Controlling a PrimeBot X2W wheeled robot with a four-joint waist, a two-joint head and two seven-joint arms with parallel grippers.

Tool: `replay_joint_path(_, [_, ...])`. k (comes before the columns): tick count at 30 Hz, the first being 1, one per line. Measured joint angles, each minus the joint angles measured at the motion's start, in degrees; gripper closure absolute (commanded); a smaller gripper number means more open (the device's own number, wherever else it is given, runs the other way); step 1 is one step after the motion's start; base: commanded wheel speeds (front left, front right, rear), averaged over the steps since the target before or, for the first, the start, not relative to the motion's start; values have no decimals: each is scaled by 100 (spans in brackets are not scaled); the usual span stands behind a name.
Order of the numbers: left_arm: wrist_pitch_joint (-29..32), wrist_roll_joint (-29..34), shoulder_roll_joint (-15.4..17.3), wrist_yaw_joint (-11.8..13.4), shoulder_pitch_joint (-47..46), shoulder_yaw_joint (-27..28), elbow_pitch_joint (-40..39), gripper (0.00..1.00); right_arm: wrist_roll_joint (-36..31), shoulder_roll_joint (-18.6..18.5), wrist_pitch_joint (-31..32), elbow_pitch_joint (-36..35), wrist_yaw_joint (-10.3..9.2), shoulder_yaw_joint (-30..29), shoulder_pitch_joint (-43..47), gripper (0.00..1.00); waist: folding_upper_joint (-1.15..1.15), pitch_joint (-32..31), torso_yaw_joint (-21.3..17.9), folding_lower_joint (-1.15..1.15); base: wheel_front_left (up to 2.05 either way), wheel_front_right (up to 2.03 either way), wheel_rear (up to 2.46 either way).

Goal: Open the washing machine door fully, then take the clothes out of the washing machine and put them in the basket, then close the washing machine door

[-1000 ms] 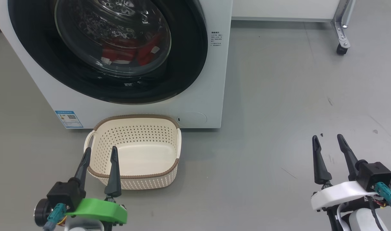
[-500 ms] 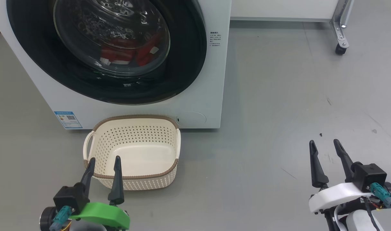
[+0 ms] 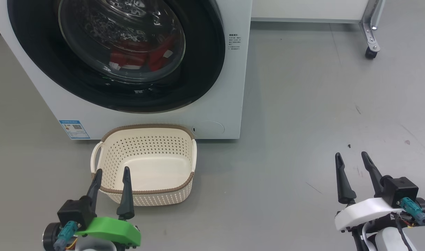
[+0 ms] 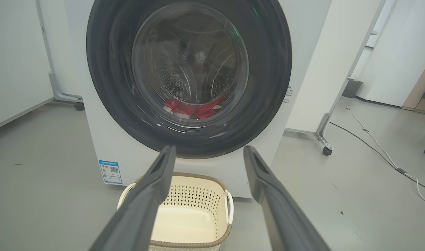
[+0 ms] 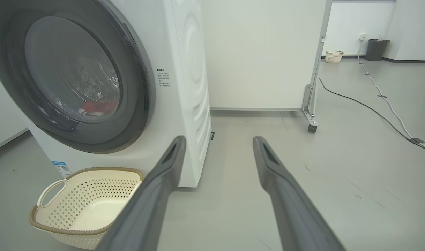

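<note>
The white washing machine [image 3: 219,115] stands at the upper left with its black-rimmed round door [image 3: 202,69] shut. Red and white clothes [image 3: 135,57] lie inside the drum behind the glass, also visible as clothes [image 4: 195,108] in the left wrist view. The cream basket [image 3: 146,193] sits empty on the floor against the machine's base. My left gripper [image 3: 111,172] is open, its fingertips over the basket. My right gripper [image 3: 350,156] is open over bare floor, far right of the machine. The door [image 5: 135,115] faces the right wrist camera at an angle.
A white panel on a metal leg with a caster wheel [image 3: 369,54] stands behind, right of the machine. Cables [image 5: 380,111] run across the grey floor at the far right. A second small basket [image 5: 333,56] and a dark bin [image 5: 377,49] stand by the far wall.
Both grippers have held almost still, staying open. The left fingertips are still over the basket. The door stays shut.
</note>
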Motion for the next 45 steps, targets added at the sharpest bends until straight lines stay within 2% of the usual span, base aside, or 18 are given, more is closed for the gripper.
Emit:
replay_joint_path(34, [0,-7,0,30,-48,-57,33,0,-1,-3,-9,129,1,24,-119,0,0,87,62,0,0,0,0])
replay_joint_path(35, [0,-7,0,30,-51,-68,31,0,-1,-5,-9,124,1,24,-121,6,0,108,66,0,0,0,0])
replay_joint_path(37, [0,-7,0,29,-90,-104,24,0,1,-5,-9,80,10,21,-144,100,0,179,80,0,0,0,0])
replay_joint_path(45, [0,-5,0,29,-247,-196,-40,0,278,0,-10,-118,168,-44,-421,100,0,448,143,0,0,0,0])
